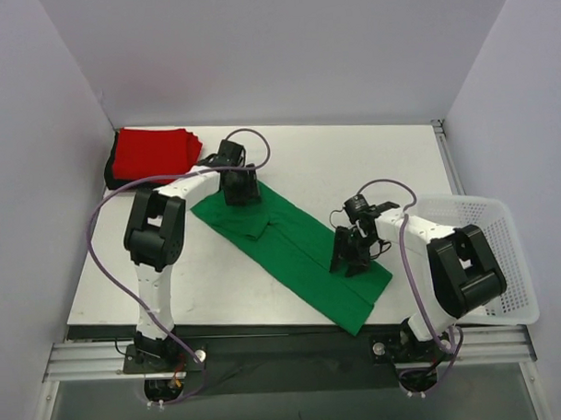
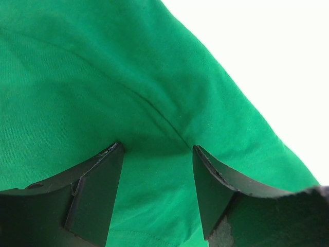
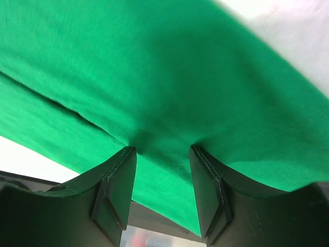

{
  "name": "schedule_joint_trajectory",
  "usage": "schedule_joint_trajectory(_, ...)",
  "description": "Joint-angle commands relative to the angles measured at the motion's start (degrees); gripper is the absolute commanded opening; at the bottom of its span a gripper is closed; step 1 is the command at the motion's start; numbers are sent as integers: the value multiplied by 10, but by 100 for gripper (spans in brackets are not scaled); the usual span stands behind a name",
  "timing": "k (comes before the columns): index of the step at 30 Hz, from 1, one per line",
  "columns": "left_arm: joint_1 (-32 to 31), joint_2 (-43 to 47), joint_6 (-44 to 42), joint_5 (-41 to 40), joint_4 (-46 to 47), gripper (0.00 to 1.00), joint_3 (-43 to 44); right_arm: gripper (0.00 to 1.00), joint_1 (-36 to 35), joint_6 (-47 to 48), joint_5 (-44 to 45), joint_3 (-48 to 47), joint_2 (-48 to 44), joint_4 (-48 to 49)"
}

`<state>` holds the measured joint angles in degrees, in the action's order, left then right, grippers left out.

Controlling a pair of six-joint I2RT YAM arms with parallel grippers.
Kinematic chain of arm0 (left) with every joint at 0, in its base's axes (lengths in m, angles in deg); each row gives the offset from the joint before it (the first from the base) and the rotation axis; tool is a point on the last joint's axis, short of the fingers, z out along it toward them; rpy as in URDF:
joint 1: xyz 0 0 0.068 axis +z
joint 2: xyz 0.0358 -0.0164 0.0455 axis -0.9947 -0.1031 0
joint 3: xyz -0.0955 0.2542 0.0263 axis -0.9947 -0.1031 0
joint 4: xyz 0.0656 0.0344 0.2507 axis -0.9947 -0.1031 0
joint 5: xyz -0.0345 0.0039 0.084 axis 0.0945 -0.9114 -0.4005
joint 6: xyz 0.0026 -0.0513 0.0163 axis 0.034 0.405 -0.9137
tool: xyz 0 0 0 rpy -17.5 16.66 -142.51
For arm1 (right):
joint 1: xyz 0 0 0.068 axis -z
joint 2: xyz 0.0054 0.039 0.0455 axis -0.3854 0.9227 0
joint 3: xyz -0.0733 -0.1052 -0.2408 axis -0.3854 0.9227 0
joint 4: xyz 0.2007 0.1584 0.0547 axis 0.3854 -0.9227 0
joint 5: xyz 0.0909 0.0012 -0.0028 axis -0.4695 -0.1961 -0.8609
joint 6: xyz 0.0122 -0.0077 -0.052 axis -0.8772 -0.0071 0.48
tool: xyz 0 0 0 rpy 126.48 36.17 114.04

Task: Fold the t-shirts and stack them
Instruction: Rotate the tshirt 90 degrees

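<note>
- The green shirt [image 1: 291,251] lies as a long folded band slanting across the middle of the tabletop [image 1: 380,160]. One end points toward the far-left corner and the other reaches the near edge, right of centre.
- Near its far-left end a flap, probably a sleeve, is tucked over the band.
- Red shirts [image 1: 154,152] sit folded in a stack in the far-left corner. They rest on a black shirt [image 1: 109,170], of which only an edge shows.
- A basket [image 1: 514,285] stands at the right edge, apart from the cloth.
- The left jaws are at the band's far-left end. They are parted, tips pressed onto the cloth, with a crease running into the gap; nothing looks pinched.
- The right jaws are on the band toward its near-right end. They are also parted, though less widely, with tips down on the cloth beside a layered edge, and are not clenched.
- Handling, as a judgement: the shirt is light, limp and soft. It will sag when lifted, and its layers may slip apart or drag on the smooth tabletop.
- The best hold is at an end edge or corner, pinching every layer together, with both arms lifting evenly to bring one end over the other.
- Catching only the top layer would likely peel the fold open.
</note>
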<state>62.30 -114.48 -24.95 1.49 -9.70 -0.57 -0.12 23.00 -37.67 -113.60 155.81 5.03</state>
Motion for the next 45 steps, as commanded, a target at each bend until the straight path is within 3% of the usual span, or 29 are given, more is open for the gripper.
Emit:
schedule_joint_trajectory(1,-12,-63,-46,-1,-53,67,78,47,-26,-31,40,19,-15,-43)
schedule_joint_trajectory(12,-48,-199,-82,9,-122,67,290,47,-143,-111,64,-9,26,-14)
schedule_joint_trajectory(24,-48,-299,-109,69,-152,65,476,47,-197,-172,29,-50,81,57)
schedule_joint_trajectory(36,-46,-321,-96,88,-125,63,511,47,-267,-191,28,-120,146,84)
schedule_joint_trajectory(45,-45,-246,-71,88,-101,70,519,47,-267,-160,64,-123,34,15)
